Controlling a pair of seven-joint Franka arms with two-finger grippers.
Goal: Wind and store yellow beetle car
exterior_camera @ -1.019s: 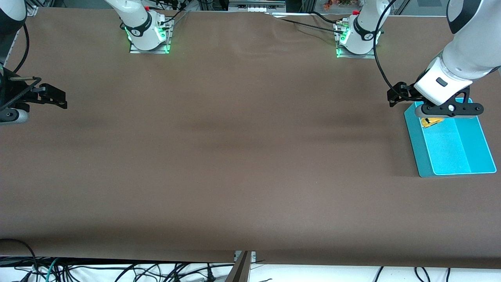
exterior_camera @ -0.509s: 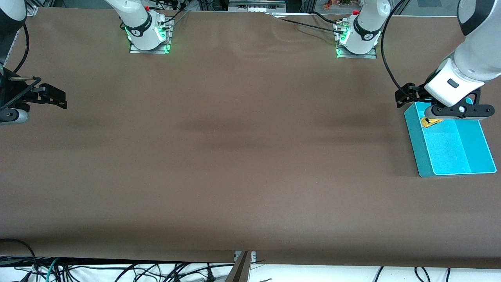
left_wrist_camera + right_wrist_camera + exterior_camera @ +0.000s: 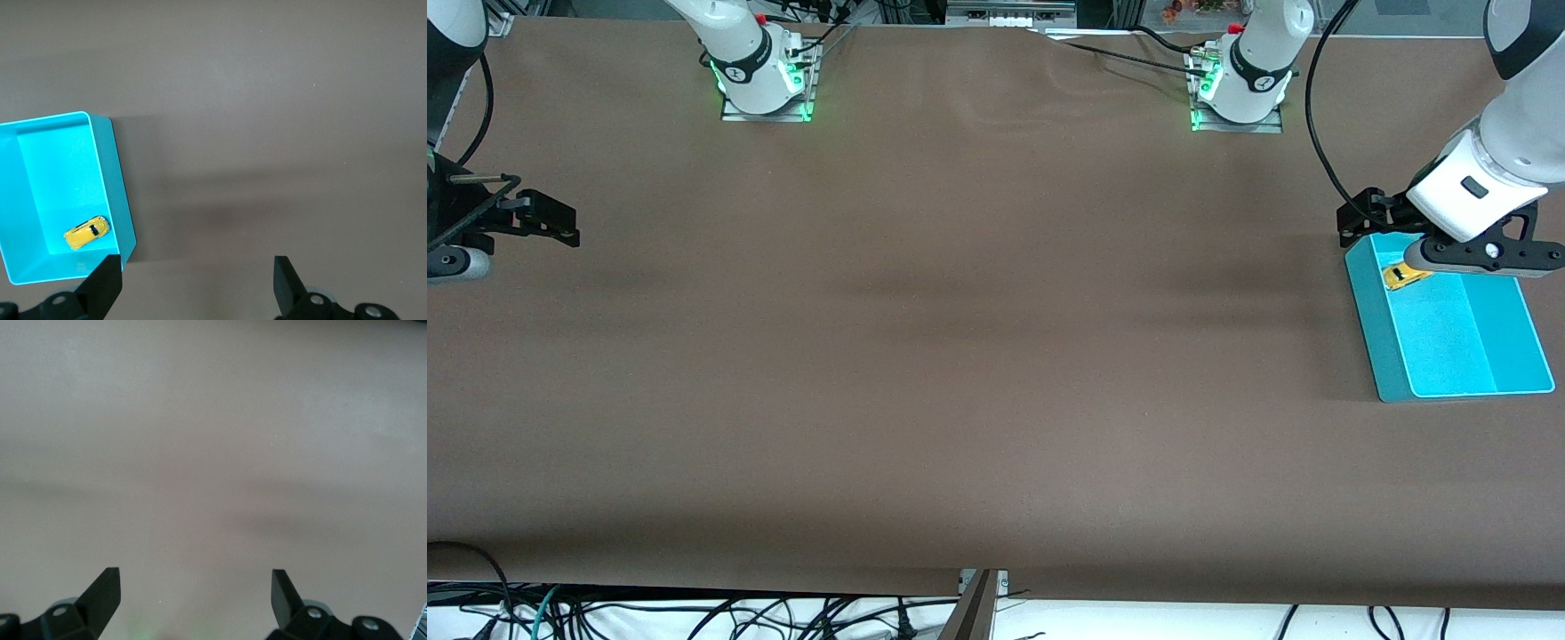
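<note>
The yellow beetle car [image 3: 1402, 276] [image 3: 87, 233] lies on the floor of a turquoise bin [image 3: 1374, 329] [image 3: 60, 167], in the bin's corner farthest from the front camera. My left gripper [image 3: 1356, 218] [image 3: 198, 273] hangs open and empty over the brown table, just off that corner of the bin and apart from the car. My right gripper [image 3: 551, 222] [image 3: 195, 587] waits open and empty over bare table at the right arm's end.
The bin stands near the table's edge at the left arm's end. Both arm bases [image 3: 760, 80] [image 3: 1236, 89] stand along the edge farthest from the front camera. Brown cloth [image 3: 960, 356] covers the whole table.
The left arm has lifted and drawn toward its own end of the table with its gripper still open. The car stays in the bin. The right arm has not moved.
</note>
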